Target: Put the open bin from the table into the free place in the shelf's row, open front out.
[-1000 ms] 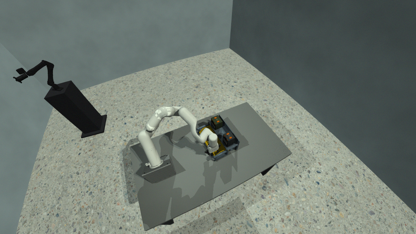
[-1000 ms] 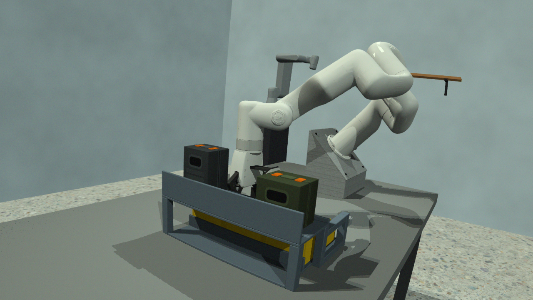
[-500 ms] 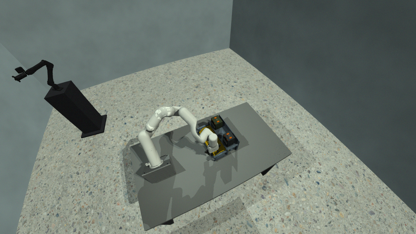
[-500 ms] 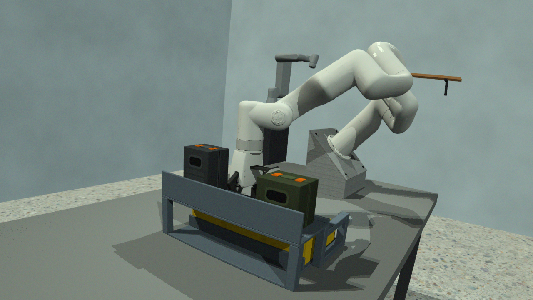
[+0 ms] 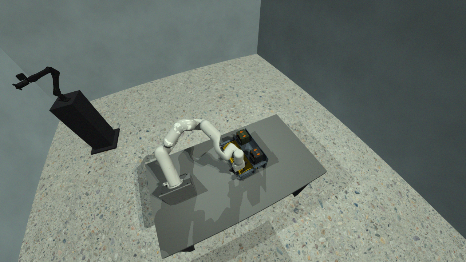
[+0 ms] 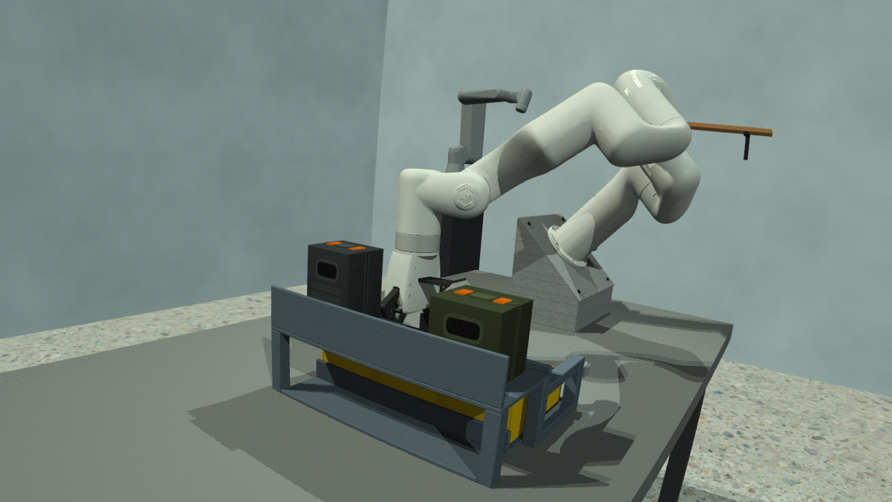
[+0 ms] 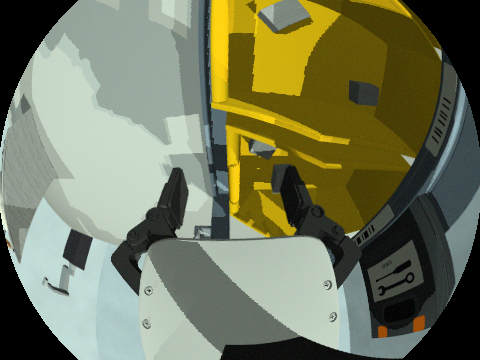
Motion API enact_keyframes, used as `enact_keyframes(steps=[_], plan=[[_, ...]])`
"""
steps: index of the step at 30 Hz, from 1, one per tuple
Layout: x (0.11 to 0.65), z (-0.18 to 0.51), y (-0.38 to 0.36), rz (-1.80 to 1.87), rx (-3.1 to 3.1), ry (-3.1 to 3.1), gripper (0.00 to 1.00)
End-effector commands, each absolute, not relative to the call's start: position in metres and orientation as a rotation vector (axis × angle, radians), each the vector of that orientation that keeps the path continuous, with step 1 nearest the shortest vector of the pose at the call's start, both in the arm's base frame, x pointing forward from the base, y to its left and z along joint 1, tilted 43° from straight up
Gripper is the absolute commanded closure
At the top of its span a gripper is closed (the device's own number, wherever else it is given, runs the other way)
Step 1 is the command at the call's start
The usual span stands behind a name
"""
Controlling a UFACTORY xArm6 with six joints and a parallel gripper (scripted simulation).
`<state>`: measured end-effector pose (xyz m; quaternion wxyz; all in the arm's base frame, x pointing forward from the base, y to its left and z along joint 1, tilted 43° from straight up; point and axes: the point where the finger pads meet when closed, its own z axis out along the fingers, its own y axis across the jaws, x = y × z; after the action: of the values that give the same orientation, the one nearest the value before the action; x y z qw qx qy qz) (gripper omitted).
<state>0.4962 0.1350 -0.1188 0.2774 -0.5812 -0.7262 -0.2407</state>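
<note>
The yellow open bin (image 7: 320,94) stands in the grey shelf (image 5: 245,153) on the table, with several small grey parts (image 7: 287,12) inside it. In the top view it shows as a yellow patch (image 5: 245,165) under my wrist. My gripper (image 7: 234,178) is open and holds nothing. It points down over the bin's front edge, one finger inside the bin and one outside over the shelf's lip, neither touching. In the exterior view the gripper (image 6: 392,307) is mostly hidden behind the shelf's back board, and yellow bins (image 6: 398,382) show below that board.
A black box (image 6: 344,275) and a dark green box (image 6: 480,321) with orange tabs stand on the shelf's upper board, on either side of my wrist. The arm's grey base block (image 6: 558,275) stands behind the shelf. A black pedestal (image 5: 81,122) stands on the floor.
</note>
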Motion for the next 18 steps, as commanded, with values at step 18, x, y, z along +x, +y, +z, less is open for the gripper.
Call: enact_keyframes(steps=[18], plan=[[0.4979,-0.1177,0.1341,-0.65,-1.562,-1.951,0.0]])
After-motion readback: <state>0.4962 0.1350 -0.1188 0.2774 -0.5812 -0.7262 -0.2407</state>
